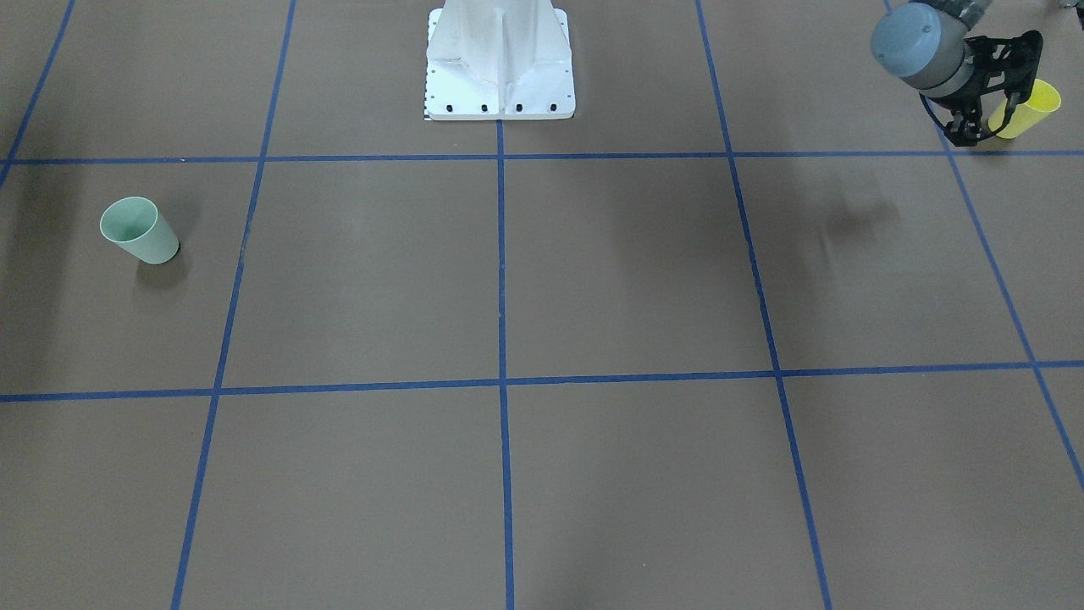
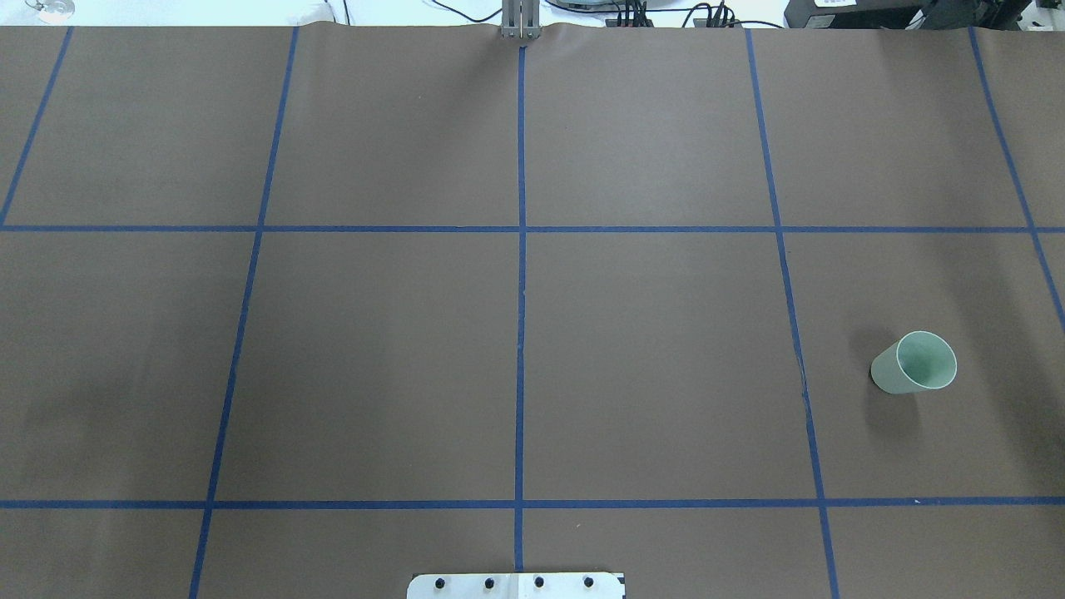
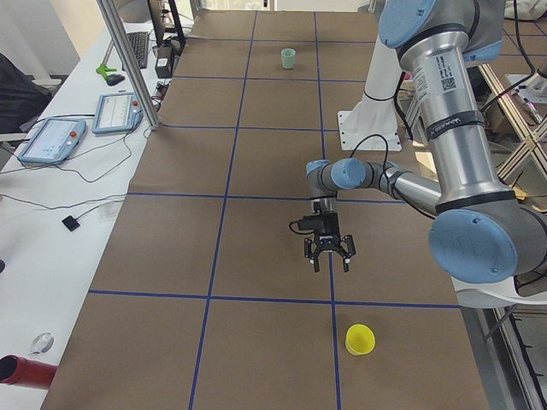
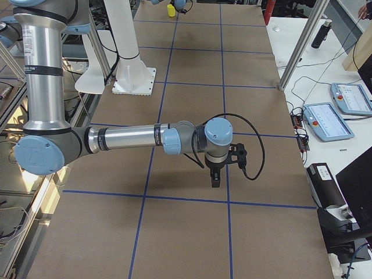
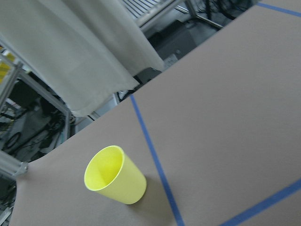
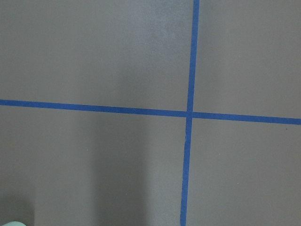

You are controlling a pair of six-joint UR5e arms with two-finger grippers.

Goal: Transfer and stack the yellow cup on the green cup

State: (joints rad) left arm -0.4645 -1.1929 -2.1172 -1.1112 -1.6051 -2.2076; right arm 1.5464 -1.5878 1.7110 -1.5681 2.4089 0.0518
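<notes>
The yellow cup point(image 1: 1029, 108) stands upright near the table corner on my left side. It also shows in the left wrist view point(image 5: 115, 175) and the exterior left view point(image 3: 360, 339). My left gripper point(image 1: 981, 125) hangs open and empty above the table beside that cup, not touching it point(image 3: 328, 253). The green cup point(image 1: 140, 230) stands upright far off on my right side point(image 2: 915, 363). My right gripper point(image 4: 215, 179) hovers over the table, and I cannot tell whether it is open or shut. Its wrist view shows only a sliver of the green cup point(image 6: 11, 223).
The white robot base point(image 1: 500, 76) sits at the middle of the table's near edge. Blue tape lines point(image 2: 521, 249) grid the brown table cover. Operator tablets point(image 3: 51, 139) and a metal post point(image 3: 128, 68) stand along the far side.
</notes>
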